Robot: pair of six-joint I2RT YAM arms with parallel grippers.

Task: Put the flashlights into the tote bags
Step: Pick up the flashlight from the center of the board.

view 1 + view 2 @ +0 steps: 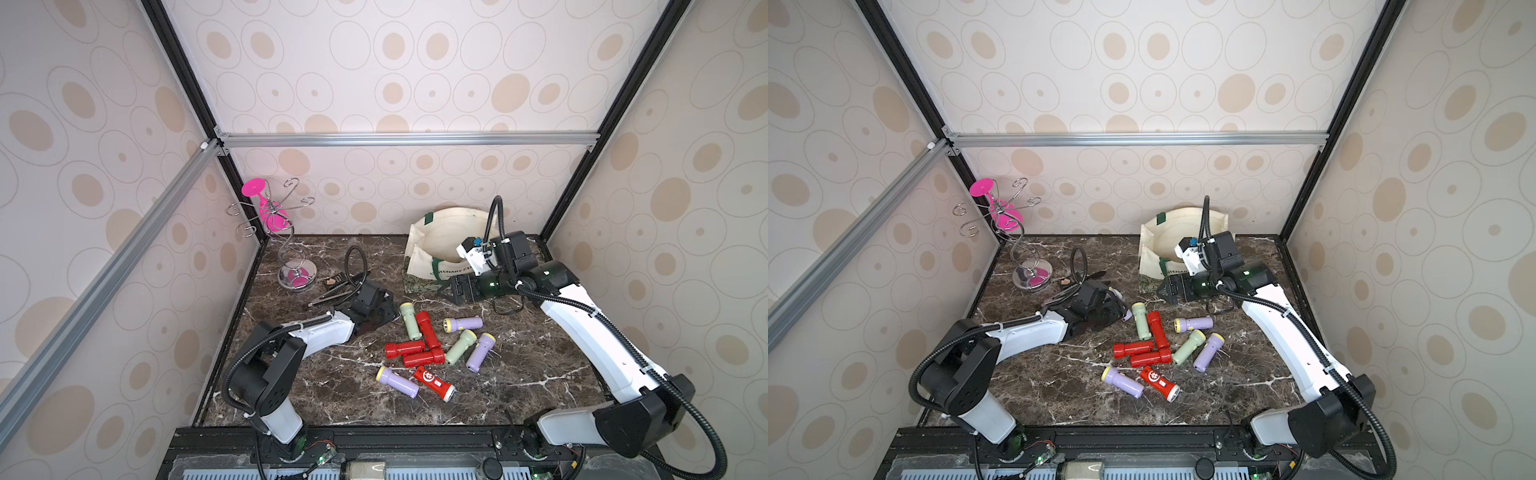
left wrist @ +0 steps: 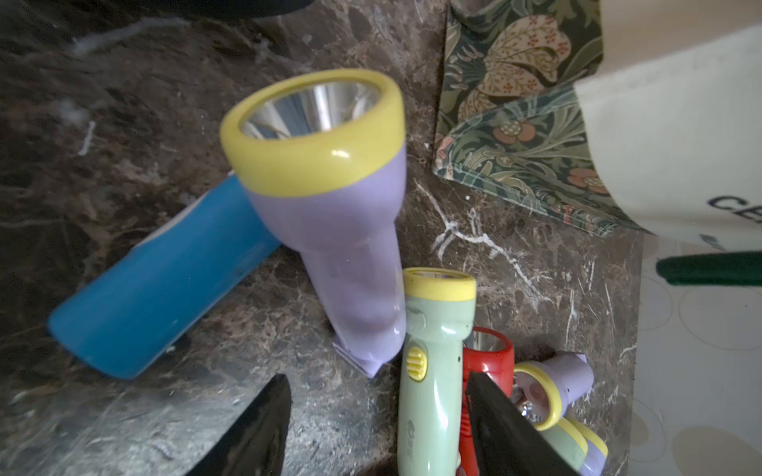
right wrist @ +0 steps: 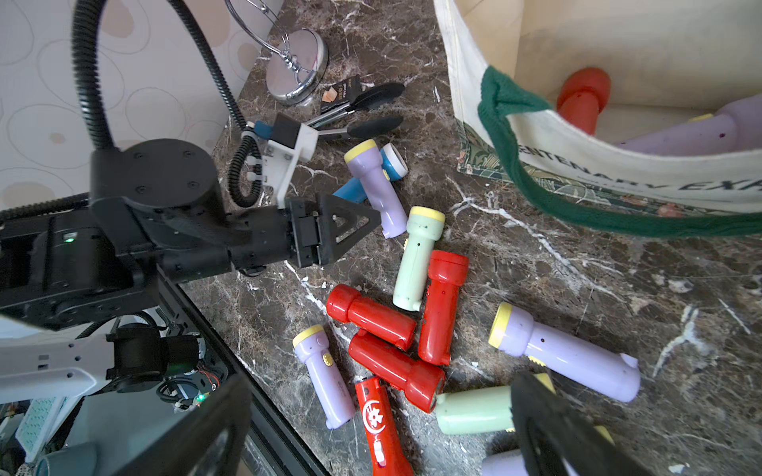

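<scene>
The left end effector [image 2: 376, 377] is open, holding nothing. The lilac flashlight [image 2: 330, 214] lies just past its tips, tail close, head pointing far. The tote bag [image 2: 668, 136] waits far right.

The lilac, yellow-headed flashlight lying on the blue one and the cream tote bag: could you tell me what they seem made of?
The lilac, yellow-headed flashlight looks like glossy moulded plastic: bright highlights on its rim, a mirror-like reflector inside. The cream tote bag looks like matte woven canvas; its weave shows.
</scene>
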